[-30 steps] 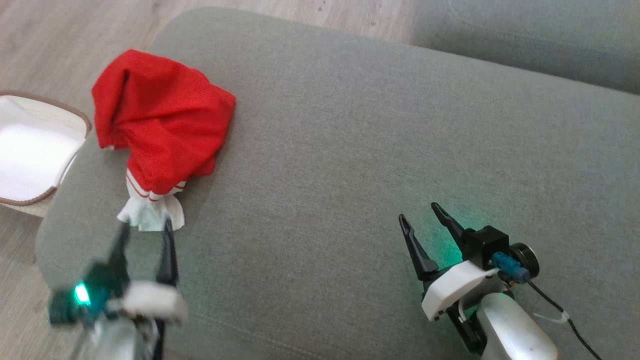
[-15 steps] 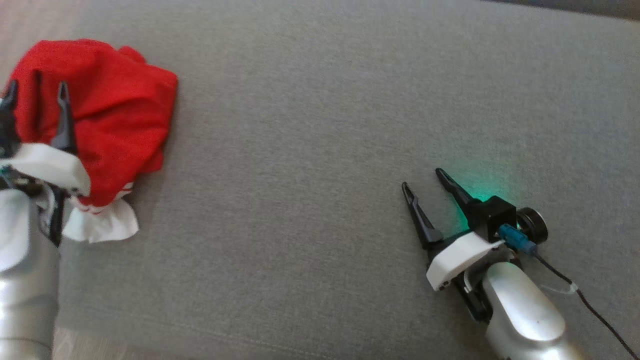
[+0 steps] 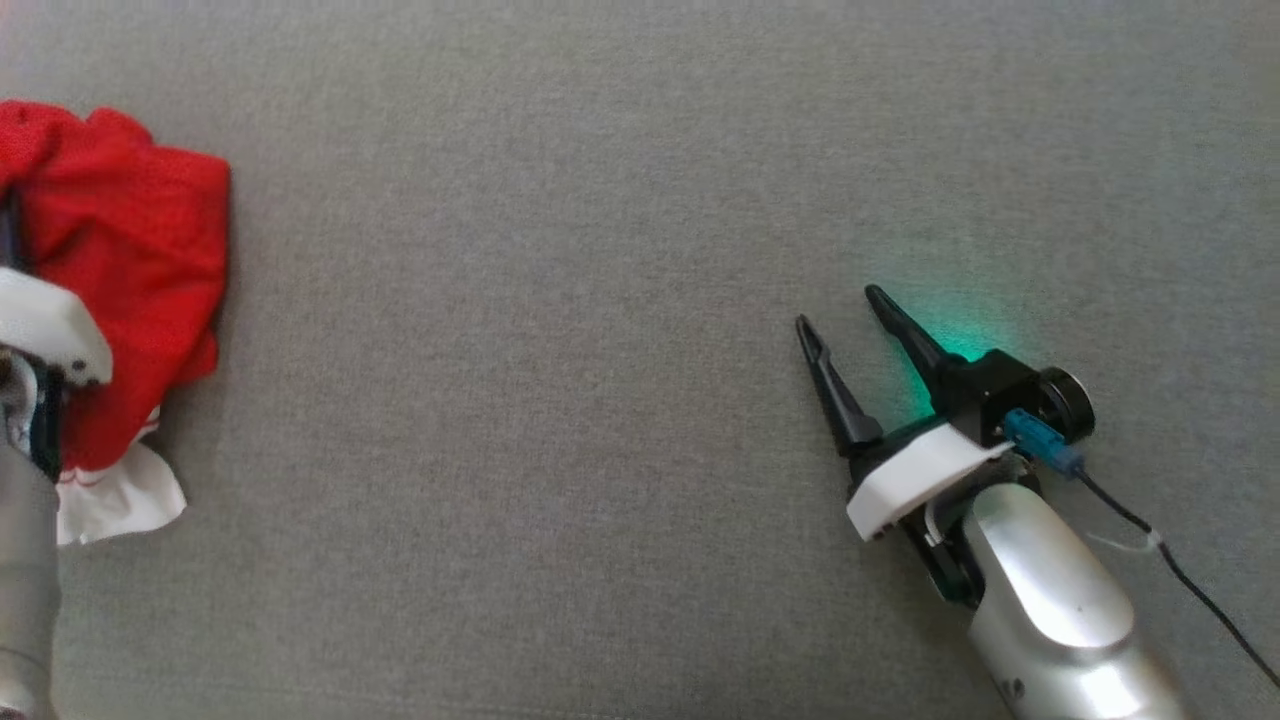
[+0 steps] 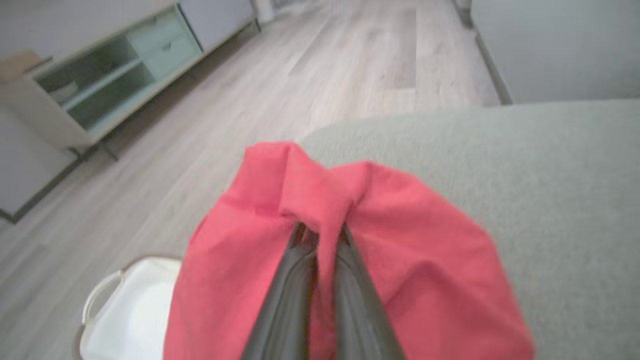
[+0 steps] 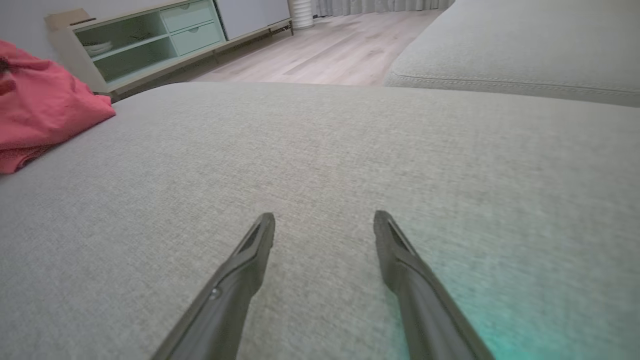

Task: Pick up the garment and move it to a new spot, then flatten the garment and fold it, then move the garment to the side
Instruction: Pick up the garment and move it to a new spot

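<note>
**While the right gripper (image 3: 836,306) waits open, the left gripper (image 4: 320,234) pinches the red garment (image 4: 410,250)**

The left gripper's two dark fingers are pressed together on a raised fold of the cloth. The garment lies bunched at the left edge of the grey sofa cushion (image 3: 560,350), a white hem showing at its near end. Well apart, the right gripper sits low over bare cushion with its fingers spread wide, holding nothing.

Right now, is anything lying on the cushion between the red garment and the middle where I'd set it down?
Nothing visible. The left gripper is shut on a fold of the garment, and bare grey cushion runs from it to the open right gripper.
</note>
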`<state>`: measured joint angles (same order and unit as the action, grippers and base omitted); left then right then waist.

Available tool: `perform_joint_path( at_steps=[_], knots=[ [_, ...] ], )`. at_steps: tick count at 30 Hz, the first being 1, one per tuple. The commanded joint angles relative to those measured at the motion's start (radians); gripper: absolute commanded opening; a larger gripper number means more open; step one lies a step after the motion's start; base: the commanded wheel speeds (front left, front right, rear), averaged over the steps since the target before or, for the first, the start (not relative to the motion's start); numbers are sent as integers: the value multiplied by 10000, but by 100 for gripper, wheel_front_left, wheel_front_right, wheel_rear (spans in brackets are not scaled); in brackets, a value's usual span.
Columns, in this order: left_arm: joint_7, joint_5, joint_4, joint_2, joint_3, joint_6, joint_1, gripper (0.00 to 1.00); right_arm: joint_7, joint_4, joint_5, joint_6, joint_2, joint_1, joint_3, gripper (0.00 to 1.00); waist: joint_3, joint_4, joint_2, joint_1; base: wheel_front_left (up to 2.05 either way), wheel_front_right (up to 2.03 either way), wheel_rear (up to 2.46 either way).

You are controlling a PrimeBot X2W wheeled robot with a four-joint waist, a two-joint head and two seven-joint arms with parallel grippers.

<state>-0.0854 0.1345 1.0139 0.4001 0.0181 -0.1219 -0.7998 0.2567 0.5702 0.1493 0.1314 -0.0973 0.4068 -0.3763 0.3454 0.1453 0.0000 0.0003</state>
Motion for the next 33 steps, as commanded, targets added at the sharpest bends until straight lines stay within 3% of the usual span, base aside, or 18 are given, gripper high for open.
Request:
perform_joint_path(
  at_steps=[1, 6, 10, 20, 25, 26, 27, 28, 33],
  knots=[
    [-520, -167, -575, 697, 80, 90, -553, 0, 51, -70, 69, -7, 117, -269, -84, 100, -289, -200, 0, -3, 0, 0, 0],
    [-1482, -465, -1845, 327, -745, -15, -1167, 0, 51, -207, 263, -7, 318, -698, 289, 100, -1155, -727, 0, -3, 0, 0, 0],
    [-1653, -266, -3018, -358, -1568, -74, -1571, 0, 51, -357, 320, -7, 412, -1028, 267, 100, -1806, -1358, 0, -3, 0, 0, 0],
    [-1729, 2021, -5229, -2803, -3416, -86, -652, 0, 51, -928, 724, -7, 467, -1489, 504, 100, -2594, -3403, 0, -3, 0, 0, 0],
    [-1748, 2567, -5158, -3247, -3557, -4, 322, 0, 51, -1060, 847, -7, 468, -1536, 635, 100, -2594, -3963, 0, -3, 0, 0, 0],
    [-1751, 2577, -4975, -3297, -3647, 77, 597, 25, 51, -1065, 864, -7, 468, -1560, 657, 100, -2584, -4041, 0, -3, 0, 0, 0],
    [-1753, 2644, -4742, -3342, -3698, 154, 890, 71, 51, -1072, 876, -7, 469, -1586, 703, 100, -2568, -4086, 0, -3, 0, 0, 0],
    [-1755, 2685, -4488, -3372, -3732, 251, 1170, 100, 51, -1080, 880, -7, 469, -1614, 748, 100, -2548, -4108, 0, -3, 0, 0, 0],
    [-1760, 2396, -3789, -3351, -3460, 821, 2616, 100, 51, -1100, 840, -7, 469, -1758, 1119, 100, -2476, -3895, 0, -3, 0, 0, 0]
  ],
)
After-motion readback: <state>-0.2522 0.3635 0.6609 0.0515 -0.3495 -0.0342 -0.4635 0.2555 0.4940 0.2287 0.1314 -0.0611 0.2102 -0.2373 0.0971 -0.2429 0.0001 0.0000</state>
